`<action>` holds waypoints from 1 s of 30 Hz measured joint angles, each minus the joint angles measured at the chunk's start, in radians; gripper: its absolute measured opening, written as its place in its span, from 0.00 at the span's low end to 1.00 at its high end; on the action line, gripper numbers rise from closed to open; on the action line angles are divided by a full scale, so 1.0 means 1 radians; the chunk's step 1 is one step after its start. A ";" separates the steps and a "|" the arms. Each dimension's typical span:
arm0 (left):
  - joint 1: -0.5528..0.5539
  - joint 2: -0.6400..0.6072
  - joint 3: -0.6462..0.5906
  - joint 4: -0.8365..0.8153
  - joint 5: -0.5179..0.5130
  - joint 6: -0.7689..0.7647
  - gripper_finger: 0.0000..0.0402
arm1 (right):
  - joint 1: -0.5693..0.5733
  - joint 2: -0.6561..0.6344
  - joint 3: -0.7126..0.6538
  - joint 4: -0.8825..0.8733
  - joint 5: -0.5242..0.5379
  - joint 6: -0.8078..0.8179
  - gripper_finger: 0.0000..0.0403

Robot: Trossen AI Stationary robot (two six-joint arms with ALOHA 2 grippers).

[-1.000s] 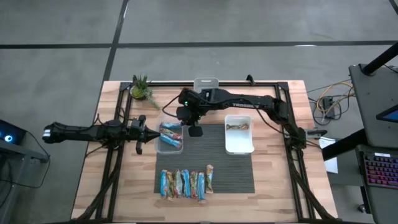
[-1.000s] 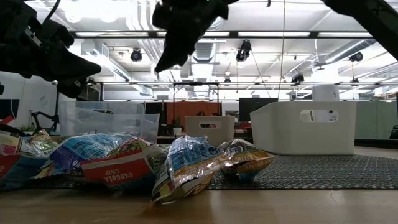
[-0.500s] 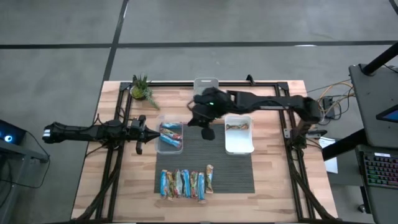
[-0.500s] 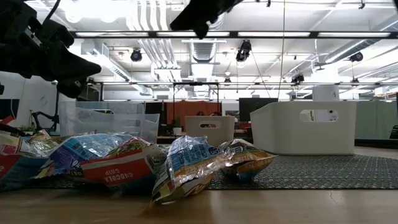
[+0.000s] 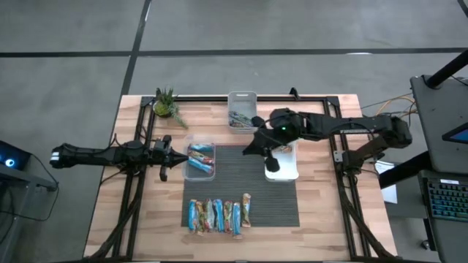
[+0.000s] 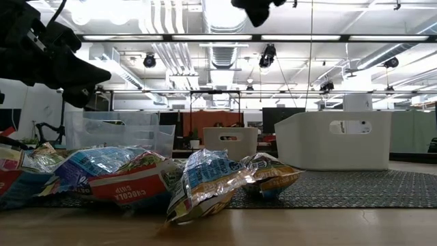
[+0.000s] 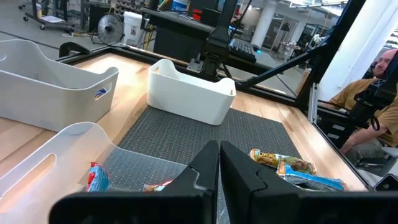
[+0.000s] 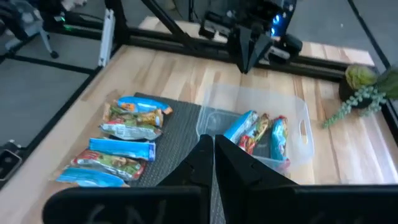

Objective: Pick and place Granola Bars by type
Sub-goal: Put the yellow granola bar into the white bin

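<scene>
Roughly midway: three bins hold sorted bars.
Granola Bars (image 5: 218,216): a row left, near the clear bin (image 5: 200,161).
Right hand (image 5: 271,165): closed, empty, right of that bin.
Left hand (image 5: 165,174): closed, beside it.

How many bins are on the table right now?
3: a clear bin left of the mat, a white bin under the right claw, and a grey bin at the far edge. None looks hidden.
</scene>
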 joint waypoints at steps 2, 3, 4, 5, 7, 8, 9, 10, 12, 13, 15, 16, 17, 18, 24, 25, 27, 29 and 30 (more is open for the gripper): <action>0.000 0.000 0.000 0.000 0.000 0.000 0.00 | 0.010 -0.027 -0.026 0.013 0.000 0.001 0.02; 0.000 0.000 0.000 0.000 0.000 0.000 0.00 | 0.017 -0.037 -0.039 0.019 -0.001 0.001 0.02; 0.000 0.000 0.000 0.000 0.000 0.000 0.00 | 0.026 -0.047 -0.050 0.027 -0.001 0.000 0.02; 0.000 0.000 0.000 0.000 0.000 0.000 0.00 | 0.035 -0.054 -0.062 0.032 0.000 -0.001 0.02; 0.000 0.000 0.000 0.000 0.000 0.000 0.00 | 0.057 -0.068 -0.079 0.044 0.000 -0.009 0.02; 0.000 0.000 0.000 0.000 0.000 0.000 0.00 | 0.069 -0.073 -0.090 0.052 0.000 -0.021 0.02; 0.000 0.000 0.000 0.000 0.000 0.000 0.00 | 0.082 -0.078 -0.100 0.055 0.000 -0.036 0.02; 0.000 0.000 0.000 0.000 0.000 0.000 0.00 | 0.096 -0.079 -0.111 0.056 0.000 -0.054 0.02; 0.000 0.000 0.000 0.000 0.000 0.000 0.00 | 0.123 -0.079 -0.127 0.056 0.000 -0.082 0.02; 0.000 0.000 0.000 0.000 0.000 0.000 0.00 | 0.136 -0.079 -0.133 0.055 0.000 -0.088 0.02; 0.000 0.000 0.000 0.000 0.000 0.000 0.00 | 0.160 -0.081 -0.140 0.058 0.000 -0.085 0.02; 0.000 0.000 0.000 0.000 0.000 0.000 0.00 | 0.172 -0.080 -0.142 0.059 0.000 -0.084 0.02; 0.000 0.000 0.000 0.000 0.000 0.000 0.00 | 0.184 -0.079 -0.143 0.059 -0.001 -0.084 0.02; 0.000 0.000 0.000 0.000 0.000 0.000 0.00 | 0.197 -0.078 -0.145 0.059 -0.001 -0.084 0.02; 0.000 0.000 0.000 0.000 0.000 0.000 0.00 | 0.253 -0.070 -0.162 0.029 -0.068 -0.082 0.05; 0.000 0.000 0.000 0.000 0.000 0.000 0.00 | 0.263 -0.070 -0.165 0.023 -0.080 -0.076 0.07; 0.000 0.000 0.000 0.000 0.000 0.000 0.00 | 0.283 -0.070 -0.173 0.006 -0.105 -0.074 0.13; 0.000 0.000 0.000 0.000 0.000 0.000 0.00 | 0.307 -0.070 -0.175 -0.014 -0.122 -0.071 0.19; 0.000 0.000 0.000 0.000 0.000 0.000 0.00 | 0.321 -0.070 -0.174 -0.024 -0.123 -0.069 0.23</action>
